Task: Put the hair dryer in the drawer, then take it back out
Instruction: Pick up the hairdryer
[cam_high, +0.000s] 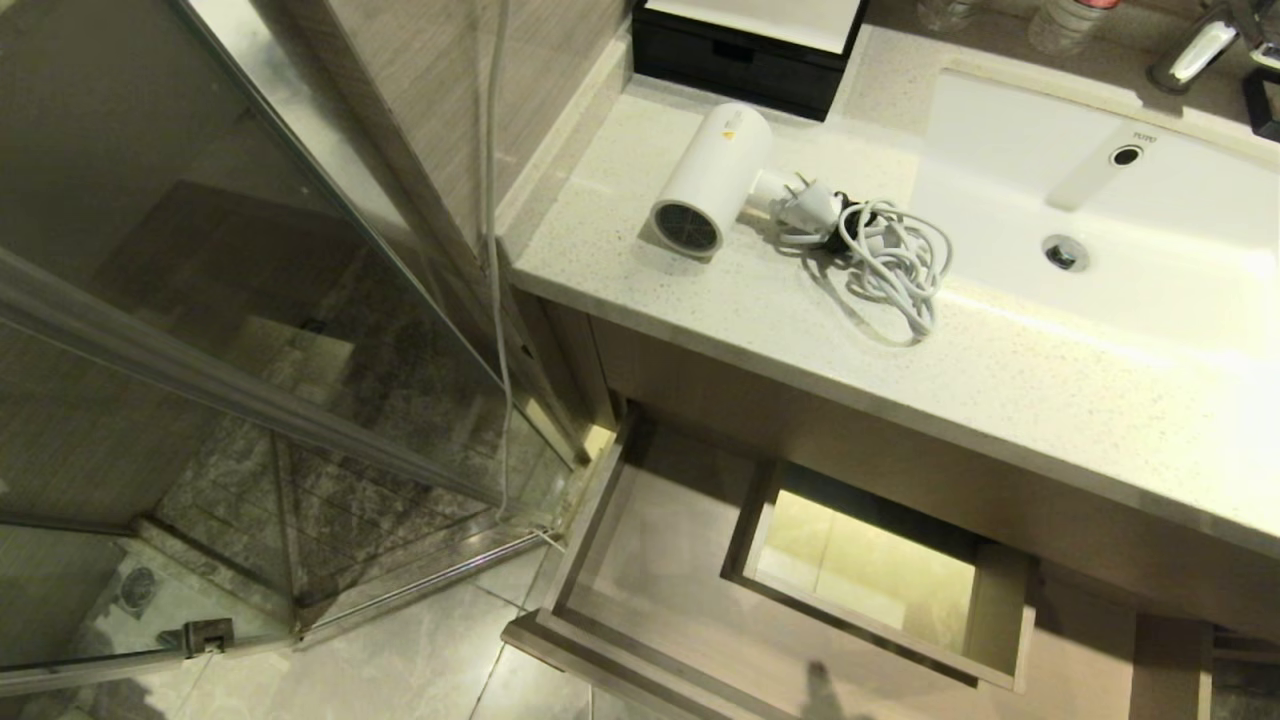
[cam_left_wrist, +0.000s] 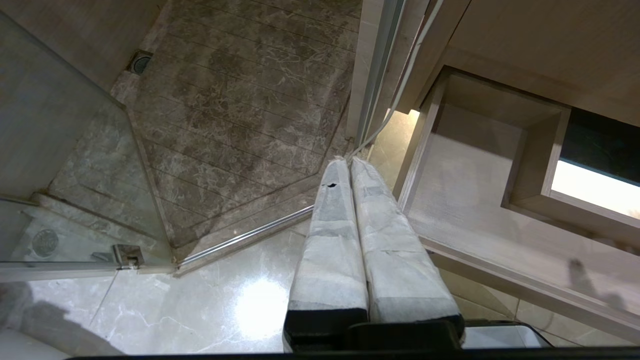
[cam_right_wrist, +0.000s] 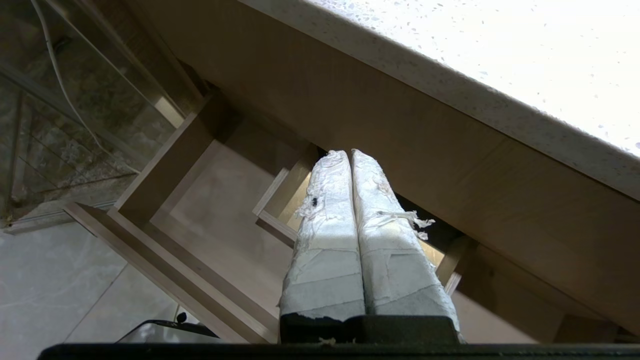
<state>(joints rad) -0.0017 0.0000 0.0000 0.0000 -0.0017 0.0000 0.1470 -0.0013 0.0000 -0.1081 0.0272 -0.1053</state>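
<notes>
The surface (cam_high: 1000, 390) is a pale speckled stone counter in a bathroom, with a white rectangular sink (cam_high: 1150, 290) sunk into its right part; a round metal drain (cam_high: 1065, 252) sits in the basin and a chrome tap (cam_high: 1195, 50) stands at the back. A black box (cam_high: 740, 60) with a white top rests against the back wall. To the left a glass shower screen (cam_high: 200, 300) with metal framing closes off a floor of dark veined stone tiles (cam_left_wrist: 240, 100), and the floor (cam_left_wrist: 200, 310) outside it is glossy pale marble tile.

The dryer (cam_high: 710, 180) lies on its side on the surface, left of the sink and in front of the black box: a smooth white cylinder with its round dark grilled end turned toward the surface's front edge. Its white cord (cam_high: 890, 265) lies in loose loops just beside it, between dryer and sink, with the plug (cam_high: 815, 205) close to the body.

Below the surface's front, the drawer (cam_high: 640, 560) stands pulled out. It is light wood-grain, wide and shallow, with a boxed rectangular cut-out (cam_high: 880, 580) in its middle that shows the lit floor beneath. Nothing lies in it.

The left gripper (cam_left_wrist: 349, 161) hangs over the floor near the drawer's left corner, its tape-wrapped fingers pressed together and holding nothing. The right gripper (cam_right_wrist: 350, 152) points toward the drawer under the surface's edge, its frayed taped fingers likewise closed on nothing.
</notes>
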